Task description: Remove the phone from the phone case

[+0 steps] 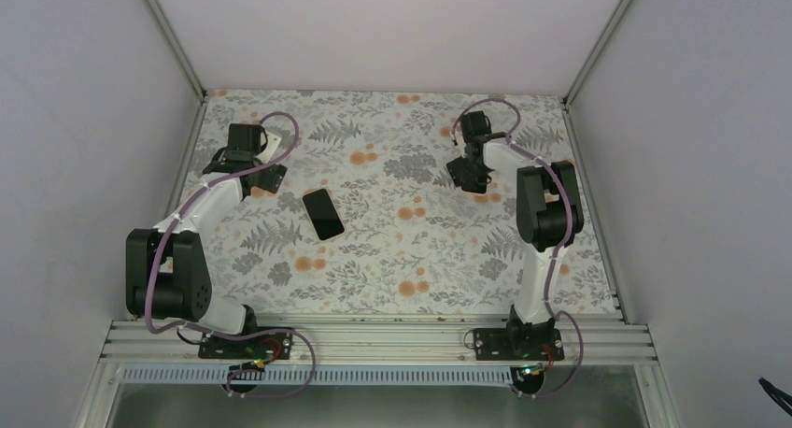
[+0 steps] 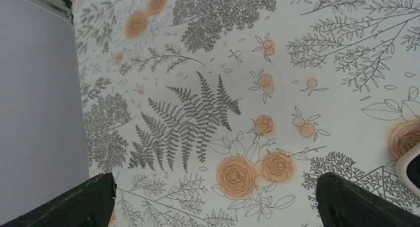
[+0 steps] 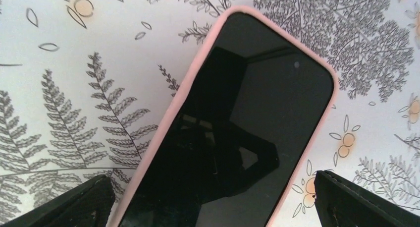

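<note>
On the floral table [image 1: 392,278], left of centre, the phone [image 1: 323,213] lies flat, dark screen up, inside its pink phone case [image 3: 237,10]. The left gripper [image 1: 264,178] hangs just beyond the phone's far left, fingers spread over bare tabletop. The right gripper [image 1: 467,174], fingers also spread, sits far right; its wrist view is filled by another cased phone.

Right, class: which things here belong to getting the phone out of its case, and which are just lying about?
Job: phone, pink case, left gripper, right gripper.
Just there: floral table cover, metal rail, side wall.
</note>
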Controlling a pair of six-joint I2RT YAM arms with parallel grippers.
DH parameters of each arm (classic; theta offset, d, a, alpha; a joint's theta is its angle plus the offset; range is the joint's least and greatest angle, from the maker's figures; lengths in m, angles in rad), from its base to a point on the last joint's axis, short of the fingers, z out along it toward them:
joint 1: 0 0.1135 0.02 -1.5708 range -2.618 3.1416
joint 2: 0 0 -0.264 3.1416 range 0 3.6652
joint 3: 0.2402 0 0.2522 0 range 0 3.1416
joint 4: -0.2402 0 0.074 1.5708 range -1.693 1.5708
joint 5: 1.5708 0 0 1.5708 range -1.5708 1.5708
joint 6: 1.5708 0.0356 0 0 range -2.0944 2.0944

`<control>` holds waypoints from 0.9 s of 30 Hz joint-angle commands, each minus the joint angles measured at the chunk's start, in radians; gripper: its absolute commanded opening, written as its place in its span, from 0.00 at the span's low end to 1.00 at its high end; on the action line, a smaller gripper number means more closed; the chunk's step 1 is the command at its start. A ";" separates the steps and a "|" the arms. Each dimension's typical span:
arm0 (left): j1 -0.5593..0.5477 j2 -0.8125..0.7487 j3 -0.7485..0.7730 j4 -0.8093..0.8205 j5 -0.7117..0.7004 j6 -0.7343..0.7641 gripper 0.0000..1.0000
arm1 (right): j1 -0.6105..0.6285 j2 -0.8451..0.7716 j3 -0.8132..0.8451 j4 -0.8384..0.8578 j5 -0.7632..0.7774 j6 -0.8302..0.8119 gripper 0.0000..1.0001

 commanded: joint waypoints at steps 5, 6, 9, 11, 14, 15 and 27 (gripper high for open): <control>0.012 -0.016 0.031 -0.045 0.040 -0.033 1.00 | -0.071 0.001 -0.049 -0.031 -0.046 0.014 1.00; 0.013 -0.015 0.032 -0.048 0.035 -0.039 1.00 | -0.080 0.000 -0.055 -0.030 -0.045 0.012 1.00; 0.015 -0.006 0.041 -0.060 0.044 -0.046 1.00 | -0.109 0.027 -0.041 -0.067 -0.099 0.001 1.00; 0.015 -0.004 0.043 -0.062 0.052 -0.045 1.00 | -0.124 0.046 -0.031 -0.090 -0.157 -0.021 1.00; 0.014 0.003 0.052 -0.073 0.061 -0.039 1.00 | -0.139 0.089 -0.002 -0.141 -0.229 -0.051 1.00; 0.015 0.007 0.056 -0.078 0.066 -0.037 1.00 | -0.142 0.104 0.005 -0.156 -0.241 -0.058 1.00; 0.013 0.050 0.169 -0.207 0.196 -0.003 1.00 | -0.165 0.198 0.029 -0.217 -0.269 -0.058 0.72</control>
